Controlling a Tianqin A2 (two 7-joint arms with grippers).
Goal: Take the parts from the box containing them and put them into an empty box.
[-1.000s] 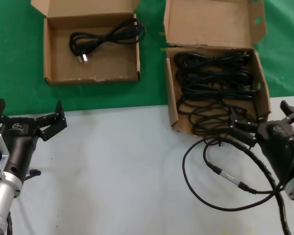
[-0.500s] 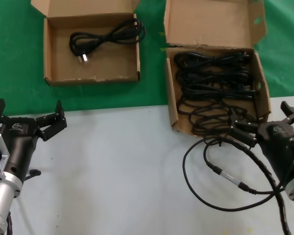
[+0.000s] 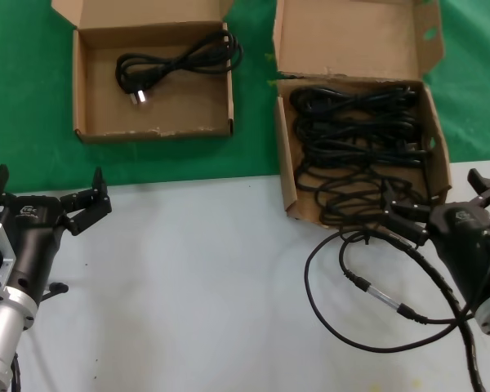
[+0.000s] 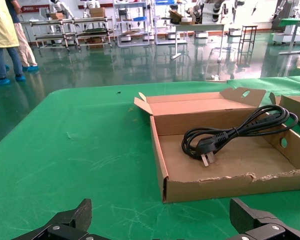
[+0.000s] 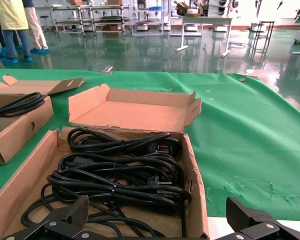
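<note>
Power cords [image 3: 355,139] soft, light, tangle easily; better grasp bundle middle. Right end effector [image 3: 441,204] fingers apart; left end effector [image 3: 49,189] also apart, parked.

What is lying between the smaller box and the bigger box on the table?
Nothing: the head view shows only bare green cloth between the smaller box and the bigger box.

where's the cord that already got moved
In the head view it lies coiled inside the small box at the far left, on the green cloth: one cord, plug toward the box's left.
</note>
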